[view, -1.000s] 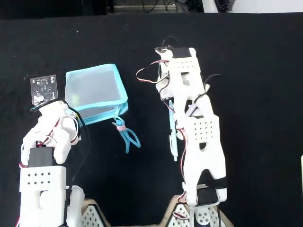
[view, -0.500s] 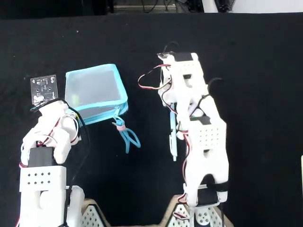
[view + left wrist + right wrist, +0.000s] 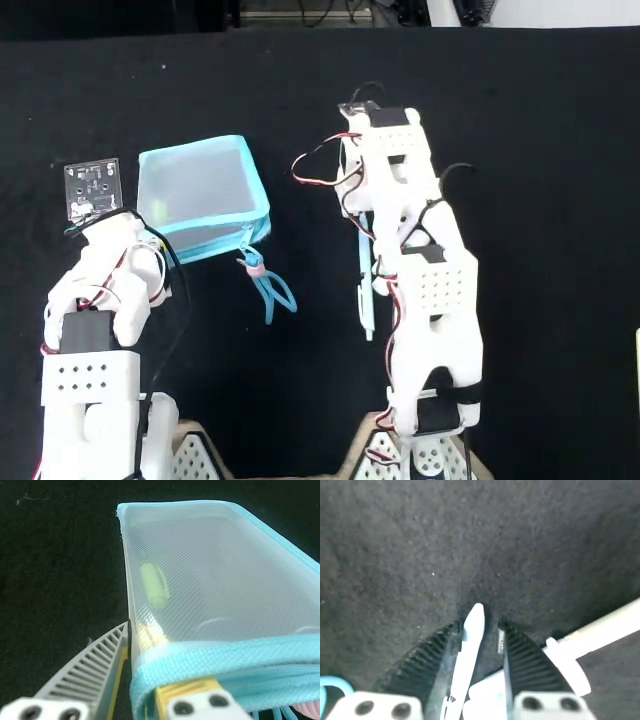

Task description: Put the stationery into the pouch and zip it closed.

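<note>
Since a second ago the right arm has edged slightly farther from the pouch (image 3: 200,195), while the pen (image 3: 366,290) has stayed almost in place; over the last half of that time we see almost no movement. The left arm has not stirred. We read this as the right arm settling over the pen, so the pick-up looks unfinished.

The right pincer (image 3: 477,626) stands partly open astride the pen. The barrel lies against one finger with a gap to the other, so nothing is clamped. The left pincer (image 3: 137,645) is closed on the pouch's blue-trimmed rim, on the side away from the pen.

The pen lies apart from the pouch, beyond the zip pull (image 3: 262,280) that trails off the pouch's corner. Inside the pouch a yellow-green item (image 3: 154,585) shows through the mesh. We cannot tell whether the zip is open.

The bench (image 3: 540,200) is covered in black cloth, faintly speckled. Beyond the pouch, past the bench's far edge, cables and a pale surface show.
</note>
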